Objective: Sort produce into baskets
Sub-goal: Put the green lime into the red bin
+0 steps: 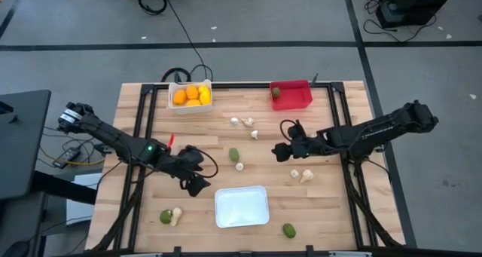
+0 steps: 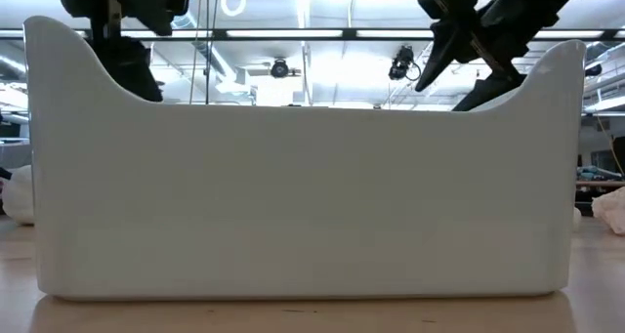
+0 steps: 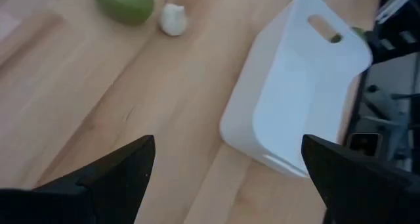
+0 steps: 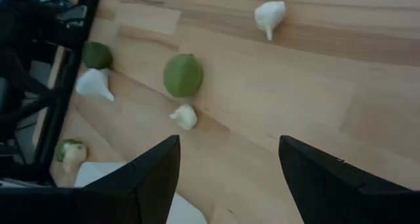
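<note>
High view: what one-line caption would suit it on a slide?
Two robot arms hover over a wooden table, left tool and right tool open, amid scattered limes and garlic awaiting three baskets.

orange fruits (image 1: 190, 96), red bin (image 1: 292, 94), green fruit (image 1: 233, 154)

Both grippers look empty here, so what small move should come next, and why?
Probably the left gripper, open and empty above bare wood beside the white tray, should shift toward the green fruit and garlic bulb at table centre. They are the loose items nearest it. The right gripper is also open, with nothing between its fingers.
</note>
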Controlling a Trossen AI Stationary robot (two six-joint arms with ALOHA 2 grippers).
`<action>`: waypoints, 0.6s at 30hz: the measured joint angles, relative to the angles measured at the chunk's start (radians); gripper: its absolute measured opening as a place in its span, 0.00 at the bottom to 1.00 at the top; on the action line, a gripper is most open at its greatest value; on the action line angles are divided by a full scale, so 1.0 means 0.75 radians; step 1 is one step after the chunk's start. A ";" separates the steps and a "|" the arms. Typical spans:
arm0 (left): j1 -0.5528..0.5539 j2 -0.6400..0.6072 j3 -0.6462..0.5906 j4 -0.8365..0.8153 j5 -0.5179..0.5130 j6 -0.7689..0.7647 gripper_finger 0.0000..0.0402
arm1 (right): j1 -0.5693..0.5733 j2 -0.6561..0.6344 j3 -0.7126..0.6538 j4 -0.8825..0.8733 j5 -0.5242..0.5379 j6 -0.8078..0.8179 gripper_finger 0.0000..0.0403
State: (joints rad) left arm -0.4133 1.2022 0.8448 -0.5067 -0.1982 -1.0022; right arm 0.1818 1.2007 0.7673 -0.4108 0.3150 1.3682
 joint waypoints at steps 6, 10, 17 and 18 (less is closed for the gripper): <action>-0.002 0.000 0.000 -0.138 -0.003 -0.064 0.97 | 0.006 0.010 0.000 0.106 0.007 -0.155 0.66; -0.003 0.000 0.000 -0.232 0.008 -0.075 0.97 | 0.002 0.012 0.000 0.212 -0.002 -0.341 0.66; -0.020 0.006 -0.001 -0.432 0.039 -0.029 0.97 | -0.012 0.012 0.000 0.235 0.018 -0.375 0.66; -0.020 0.006 -0.001 -0.484 0.036 -0.030 0.97 | -0.017 0.012 -0.001 0.226 0.026 -0.367 0.66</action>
State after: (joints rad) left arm -0.4286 1.2068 0.8444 -0.8698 -0.1710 -1.0248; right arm 0.1688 1.2095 0.7670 -0.2416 0.3344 1.0933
